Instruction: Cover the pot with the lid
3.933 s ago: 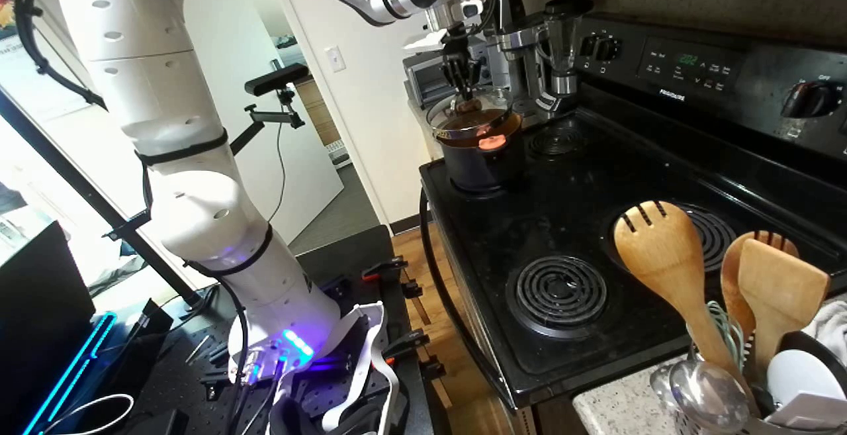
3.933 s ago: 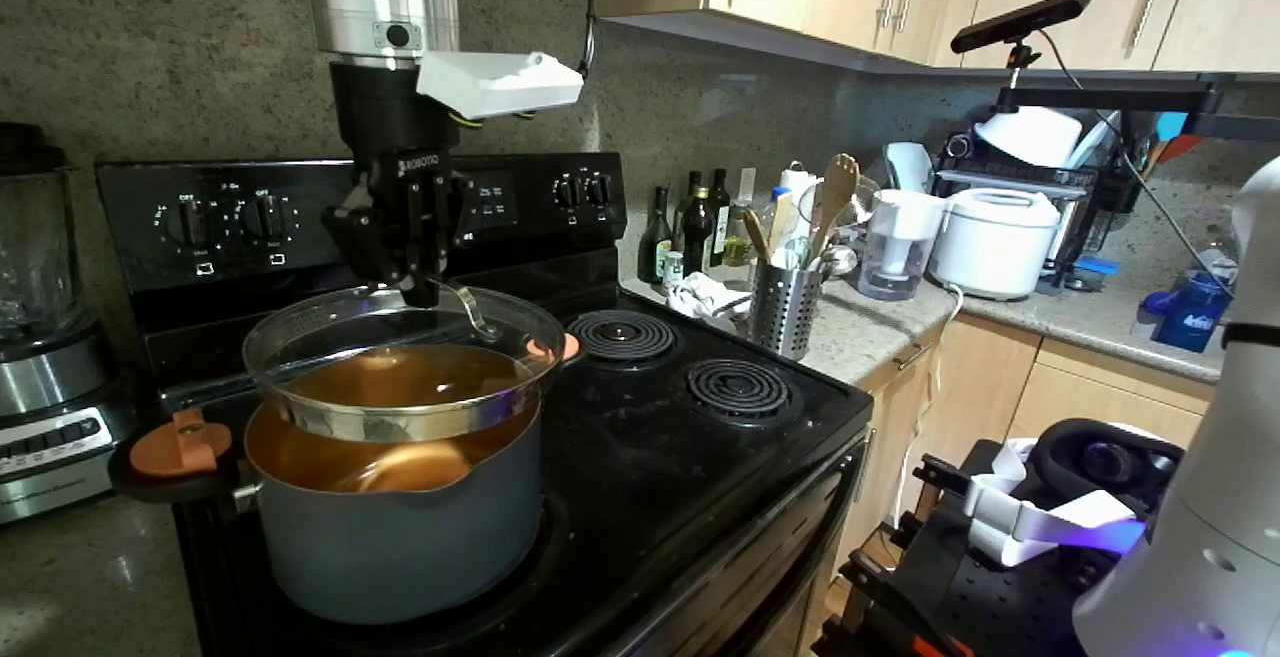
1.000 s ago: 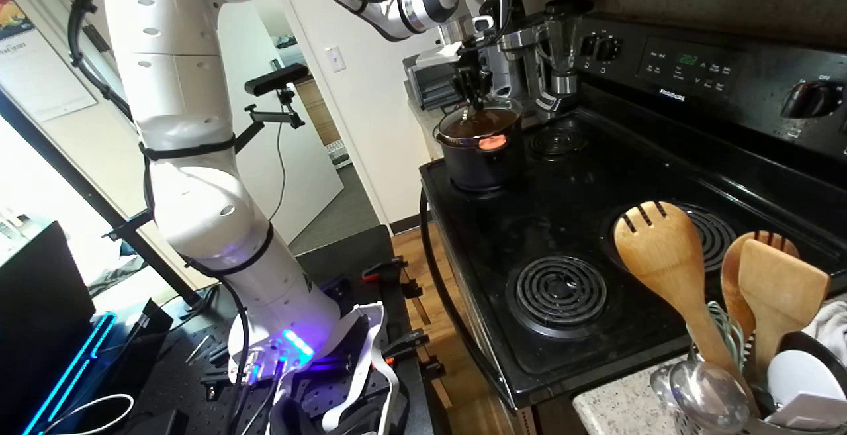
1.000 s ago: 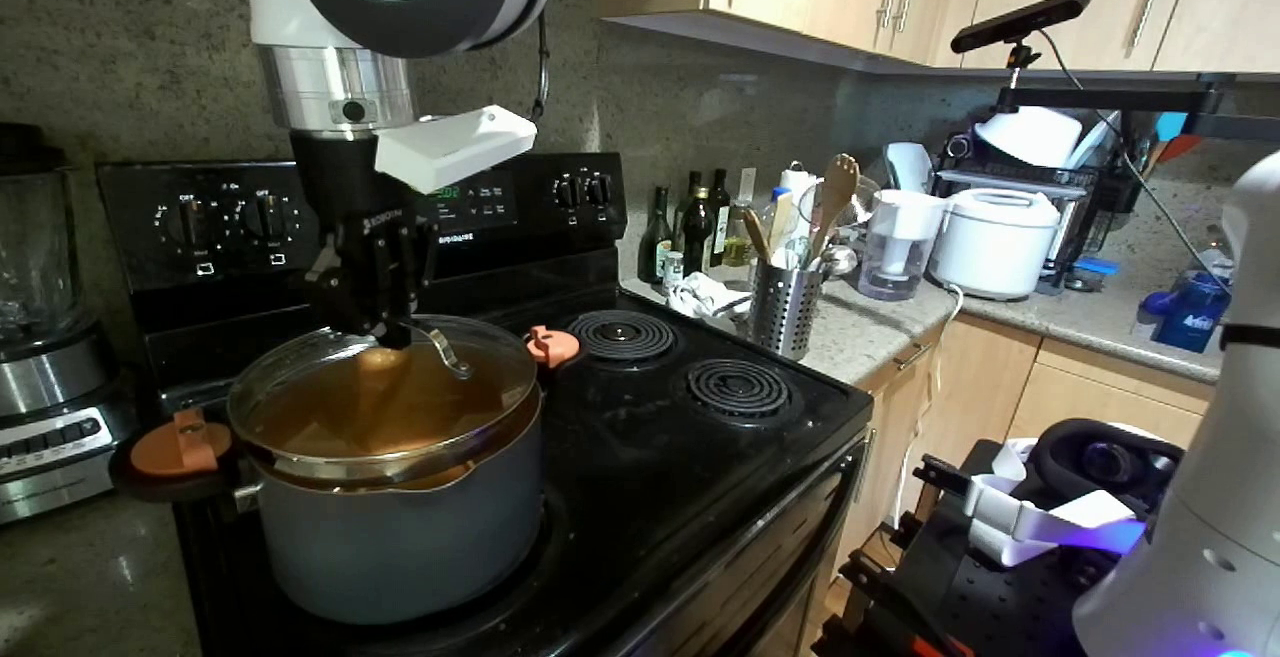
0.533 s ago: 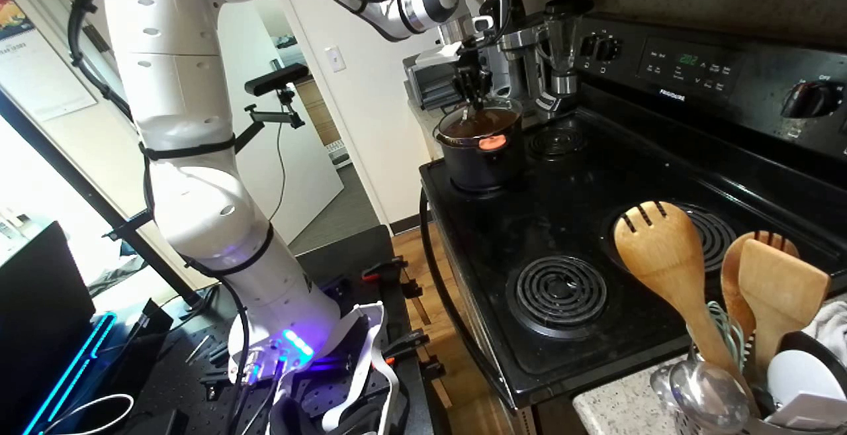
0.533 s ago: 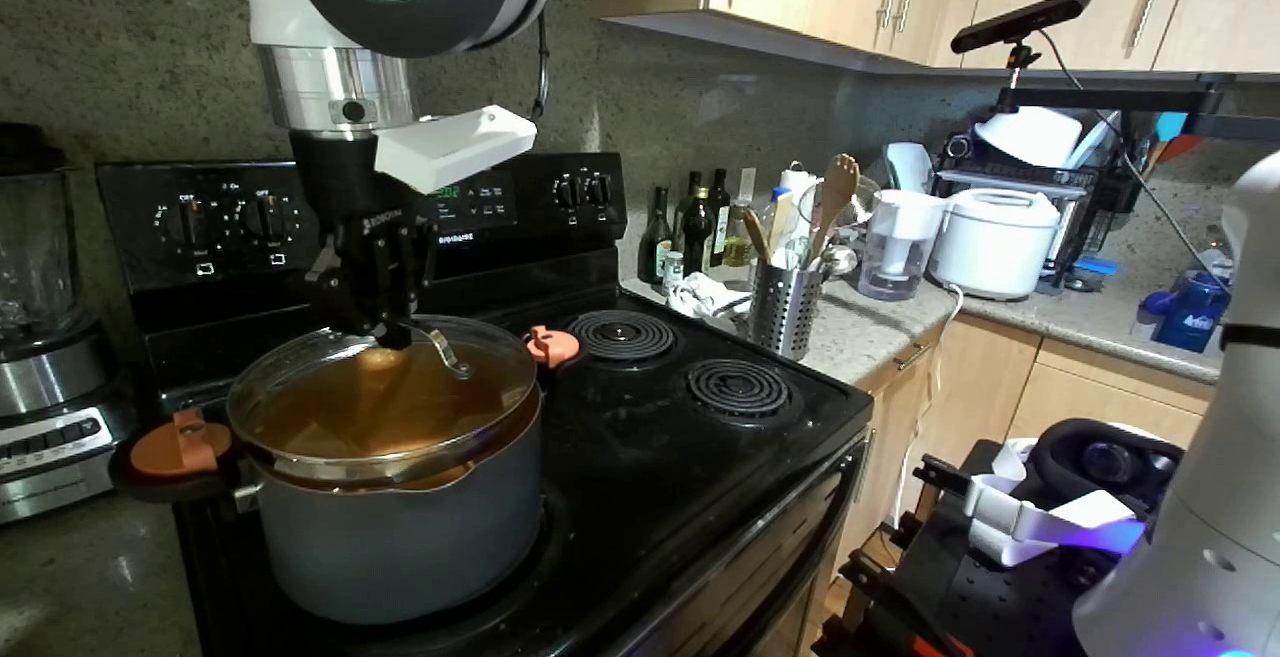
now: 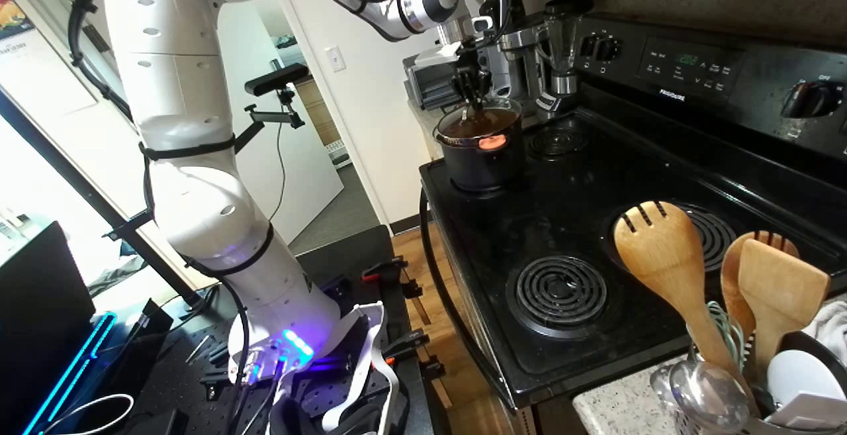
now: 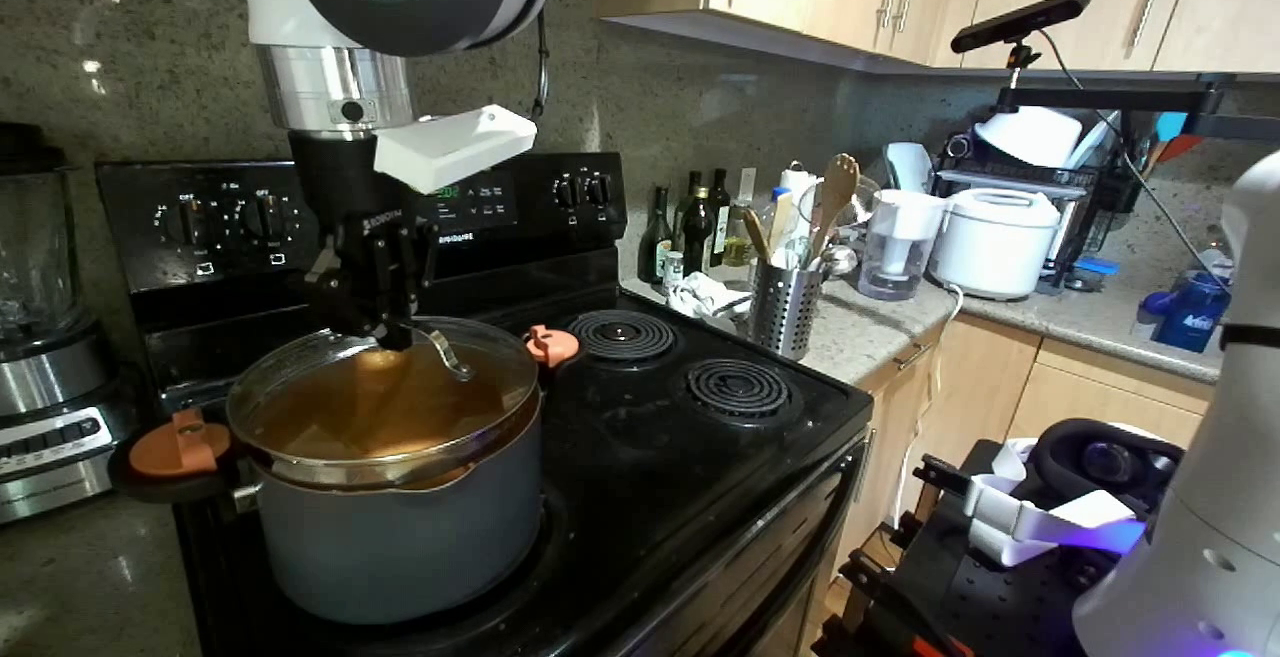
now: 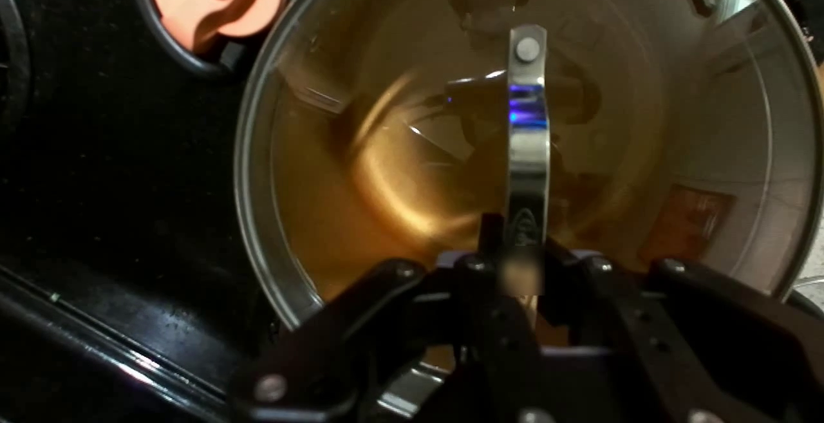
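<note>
My fingers pinch the strap handle of the glass lid, one on either side of the metal in my wrist view. The lid lies over the mouth of the pot; in an exterior view I see a strip of copper-coloured inside wall under the front of the lid's rim, and I can't tell from here whether it sits flush all round. The pot stands on the stove, an orange grip at each side. Farther along I have two coil burners, then a steel holder with wooden spoons. A blender stands beside the stove.
</note>
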### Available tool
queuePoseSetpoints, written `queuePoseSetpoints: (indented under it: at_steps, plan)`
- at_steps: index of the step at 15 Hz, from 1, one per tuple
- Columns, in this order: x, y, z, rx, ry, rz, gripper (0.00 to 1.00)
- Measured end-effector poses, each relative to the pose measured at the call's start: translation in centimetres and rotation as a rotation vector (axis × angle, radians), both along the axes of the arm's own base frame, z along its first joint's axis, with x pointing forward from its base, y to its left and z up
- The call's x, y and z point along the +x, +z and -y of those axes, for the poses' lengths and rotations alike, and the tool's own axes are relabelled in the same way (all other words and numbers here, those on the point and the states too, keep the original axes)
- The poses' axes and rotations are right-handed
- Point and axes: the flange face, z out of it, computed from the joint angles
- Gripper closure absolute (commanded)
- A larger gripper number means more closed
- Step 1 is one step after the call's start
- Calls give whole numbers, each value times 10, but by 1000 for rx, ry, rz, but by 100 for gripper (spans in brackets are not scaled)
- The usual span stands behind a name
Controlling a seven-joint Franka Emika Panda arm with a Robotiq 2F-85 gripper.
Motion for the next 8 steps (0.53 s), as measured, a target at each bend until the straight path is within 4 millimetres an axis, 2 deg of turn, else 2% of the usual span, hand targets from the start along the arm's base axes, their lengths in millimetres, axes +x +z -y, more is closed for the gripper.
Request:
queuePoseSetpoints:
  at_steps: [8]
  plan:
    - [-5, -4, -2, -13, 4, -16, 98]
